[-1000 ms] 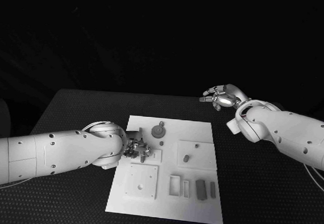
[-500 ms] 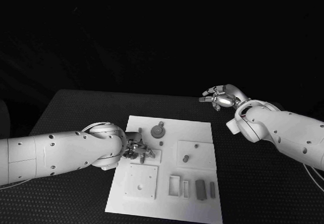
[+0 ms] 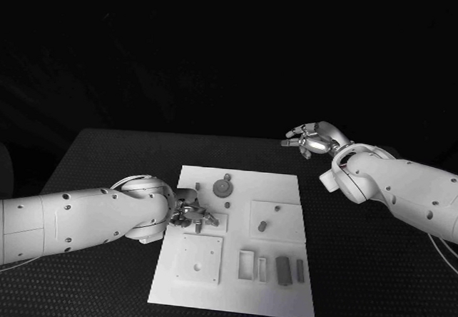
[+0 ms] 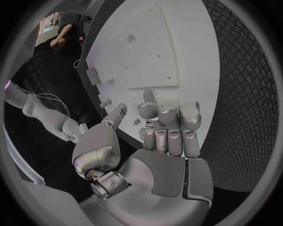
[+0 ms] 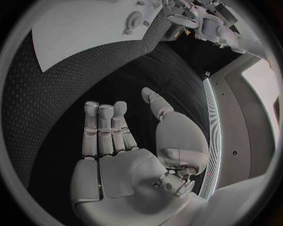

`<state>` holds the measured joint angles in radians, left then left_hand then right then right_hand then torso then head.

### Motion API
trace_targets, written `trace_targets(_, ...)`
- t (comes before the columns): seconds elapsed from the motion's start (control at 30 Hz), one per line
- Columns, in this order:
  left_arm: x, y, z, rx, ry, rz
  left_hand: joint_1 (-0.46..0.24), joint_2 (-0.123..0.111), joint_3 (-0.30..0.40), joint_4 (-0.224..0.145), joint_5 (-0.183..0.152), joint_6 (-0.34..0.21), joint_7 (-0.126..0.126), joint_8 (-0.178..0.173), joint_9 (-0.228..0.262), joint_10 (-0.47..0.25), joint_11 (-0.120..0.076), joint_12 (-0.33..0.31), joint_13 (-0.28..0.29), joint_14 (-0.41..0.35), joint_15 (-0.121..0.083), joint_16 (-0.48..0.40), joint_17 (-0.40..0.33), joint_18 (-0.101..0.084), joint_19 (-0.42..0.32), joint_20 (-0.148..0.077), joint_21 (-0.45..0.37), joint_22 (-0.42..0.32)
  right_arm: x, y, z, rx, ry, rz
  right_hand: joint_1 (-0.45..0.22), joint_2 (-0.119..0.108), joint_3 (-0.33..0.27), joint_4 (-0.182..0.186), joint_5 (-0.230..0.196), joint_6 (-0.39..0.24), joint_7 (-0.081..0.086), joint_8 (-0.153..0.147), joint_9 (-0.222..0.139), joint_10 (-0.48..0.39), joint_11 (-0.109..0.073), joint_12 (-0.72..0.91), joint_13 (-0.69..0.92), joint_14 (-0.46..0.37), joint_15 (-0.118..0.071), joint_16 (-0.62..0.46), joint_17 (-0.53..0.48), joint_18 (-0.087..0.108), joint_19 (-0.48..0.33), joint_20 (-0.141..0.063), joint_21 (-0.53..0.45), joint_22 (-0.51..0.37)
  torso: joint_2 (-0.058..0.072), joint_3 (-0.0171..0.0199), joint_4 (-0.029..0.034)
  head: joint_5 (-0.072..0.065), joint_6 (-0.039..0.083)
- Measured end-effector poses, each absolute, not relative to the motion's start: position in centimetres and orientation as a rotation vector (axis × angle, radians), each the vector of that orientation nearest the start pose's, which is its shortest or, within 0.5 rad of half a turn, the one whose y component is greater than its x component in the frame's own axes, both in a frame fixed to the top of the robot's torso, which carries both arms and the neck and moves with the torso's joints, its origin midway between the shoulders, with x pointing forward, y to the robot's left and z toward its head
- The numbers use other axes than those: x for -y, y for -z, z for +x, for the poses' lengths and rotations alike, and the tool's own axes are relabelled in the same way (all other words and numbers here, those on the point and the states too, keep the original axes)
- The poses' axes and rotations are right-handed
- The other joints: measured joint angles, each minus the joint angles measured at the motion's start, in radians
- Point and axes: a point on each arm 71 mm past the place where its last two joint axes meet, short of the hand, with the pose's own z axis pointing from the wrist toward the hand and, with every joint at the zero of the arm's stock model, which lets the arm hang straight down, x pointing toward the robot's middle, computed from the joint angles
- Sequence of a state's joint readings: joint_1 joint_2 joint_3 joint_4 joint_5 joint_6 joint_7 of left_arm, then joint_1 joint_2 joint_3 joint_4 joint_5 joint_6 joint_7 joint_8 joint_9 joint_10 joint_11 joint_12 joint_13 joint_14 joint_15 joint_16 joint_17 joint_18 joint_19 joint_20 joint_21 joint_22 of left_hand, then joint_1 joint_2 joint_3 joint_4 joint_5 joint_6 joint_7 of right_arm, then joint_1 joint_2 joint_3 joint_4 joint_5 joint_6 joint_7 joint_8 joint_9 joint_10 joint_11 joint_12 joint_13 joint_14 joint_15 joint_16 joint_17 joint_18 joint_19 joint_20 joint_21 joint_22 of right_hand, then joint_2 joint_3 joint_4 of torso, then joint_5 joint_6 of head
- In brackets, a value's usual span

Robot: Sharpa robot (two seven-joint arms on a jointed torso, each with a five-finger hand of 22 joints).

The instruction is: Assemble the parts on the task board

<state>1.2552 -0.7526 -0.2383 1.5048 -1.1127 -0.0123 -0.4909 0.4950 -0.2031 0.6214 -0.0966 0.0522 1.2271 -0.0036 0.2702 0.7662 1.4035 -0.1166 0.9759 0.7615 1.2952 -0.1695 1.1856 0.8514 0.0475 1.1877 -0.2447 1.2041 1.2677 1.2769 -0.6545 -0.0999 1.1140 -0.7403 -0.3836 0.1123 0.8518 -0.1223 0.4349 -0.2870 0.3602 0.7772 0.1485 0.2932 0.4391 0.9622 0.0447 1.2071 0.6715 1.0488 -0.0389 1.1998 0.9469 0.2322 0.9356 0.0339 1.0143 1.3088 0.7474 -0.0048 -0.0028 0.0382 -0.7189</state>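
The white task board (image 3: 284,290) lies mid-table. My left hand (image 3: 190,215) hovers over the board's left edge, fingers curled in. It holds nothing, and a dark fingertip points down at a small square plate. In the left wrist view a tiny piece (image 4: 137,121) sits between the thumb and the bent fingers (image 4: 168,115), down on the board (image 4: 177,42). My right hand (image 3: 313,140) is raised off the board's far right corner, fingers spread, holding nothing. The right wrist view shows this hand (image 5: 127,155) over the black table.
On the board are a round disc part (image 3: 223,186), a short peg (image 3: 262,224) on a raised square, a square plate (image 3: 199,257), an open frame (image 3: 246,263) and two dark bars (image 3: 283,267). Black table (image 3: 387,281) surrounds the board.
My left hand has crept slightly toward the board's left edge. The right hand has stayed where it was.
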Motion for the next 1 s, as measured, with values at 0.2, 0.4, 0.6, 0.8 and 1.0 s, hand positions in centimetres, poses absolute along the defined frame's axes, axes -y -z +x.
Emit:
trace_targets(0.2, -19.3, 23.5, 47.7, -2.259, 0.380, -0.110, 0.045, 0.014, 0.003, -0.013, 0.000, -0.037, 0.011, -0.014, -0.003, -0.006, 0.009, 0.000, -0.002, -0.004, -0.004, -0.005, 0.000, 0.004, -0.002, 0.002, -0.005, -0.005, 23.7, 18.4, 56.5, -1.589, -0.854, 0.495, 0.000, 0.000, 0.000, 0.000, 0.000, 0.000, 0.000, 0.000, 0.000, 0.000, 0.000, 0.000, -0.001, 0.000, 0.000, 0.000, 0.000, 0.000, 0.000, 0.000, 0.000, 0.000, -0.001, 0.0002, 0.0000, 0.000, 0.007)
trace_targets(0.4, -21.0, 20.4, 50.3, -2.196, 0.377, -0.183, 0.103, 0.069, -0.028, -0.067, 0.000, -0.085, 0.024, -0.042, -0.015, -0.019, 0.031, -0.006, -0.008, -0.018, -0.008, -0.017, -0.005, 0.007, -0.020, 0.009, -0.020, -0.014, 23.7, 18.5, 56.6, -1.590, -0.851, 0.497, 0.000, 0.000, 0.000, 0.000, 0.000, -0.001, 0.001, 0.000, -0.001, 0.000, 0.000, 0.000, -0.001, 0.000, 0.000, 0.000, 0.000, 0.000, 0.000, 0.000, 0.000, 0.000, -0.001, 0.0008, 0.0001, 0.001, 0.014)
trace_targets(0.6, -21.1, 19.7, 51.7, -2.178, 0.376, -0.213, 0.131, 0.089, -0.047, -0.086, 0.000, -0.124, 0.034, -0.062, -0.024, -0.030, 0.045, -0.012, -0.012, -0.029, 0.003, -0.031, -0.010, 0.006, -0.029, 0.015, -0.031, -0.021, 23.7, 18.5, 56.6, -1.591, -0.852, 0.497, 0.000, 0.000, 0.000, 0.000, 0.000, -0.001, 0.001, 0.000, -0.001, 0.000, 0.000, 0.000, -0.001, 0.000, 0.000, 0.004, 0.000, 0.000, 0.000, 0.000, 0.000, 0.000, 0.000, 0.0006, 0.0001, 0.002, 0.021)
trace_targets(0.8, -21.1, 19.9, 53.5, -2.168, 0.342, -0.227, 0.133, 0.091, -0.054, -0.079, 0.000, -0.173, 0.052, -0.083, -0.033, -0.046, 0.061, -0.020, -0.016, -0.041, 0.016, -0.041, -0.013, 0.006, -0.041, 0.020, -0.043, -0.028, 23.6, 18.6, 56.6, -1.591, -0.852, 0.497, 0.000, 0.000, 0.000, 0.000, 0.000, -0.002, 0.002, 0.000, -0.001, 0.000, 0.000, 0.004, -0.002, 0.000, 0.000, 0.004, -0.001, 0.000, 0.000, 0.000, 0.000, 0.000, 0.001, -0.0001, 0.0002, 0.001, 0.026)
trace_targets(1.0, -21.4, 20.1, 55.2, -2.149, 0.291, -0.228, 0.133, 0.091, -0.060, -0.073, 0.000, -0.184, 0.059, -0.084, -0.035, -0.051, 0.067, -0.020, -0.016, -0.048, 0.017, -0.046, -0.013, 0.005, -0.048, 0.023, -0.048, -0.029, 23.6, 18.6, 56.6, -1.591, -0.852, 0.497, 0.000, 0.000, 0.000, 0.000, 0.000, -0.002, 0.002, 0.000, -0.002, 0.000, 0.000, 0.004, -0.002, 0.000, 0.000, 0.004, -0.001, 0.000, 0.000, 0.000, 0.000, 0.000, 0.002, -0.0009, 0.0002, -0.001, 0.028)
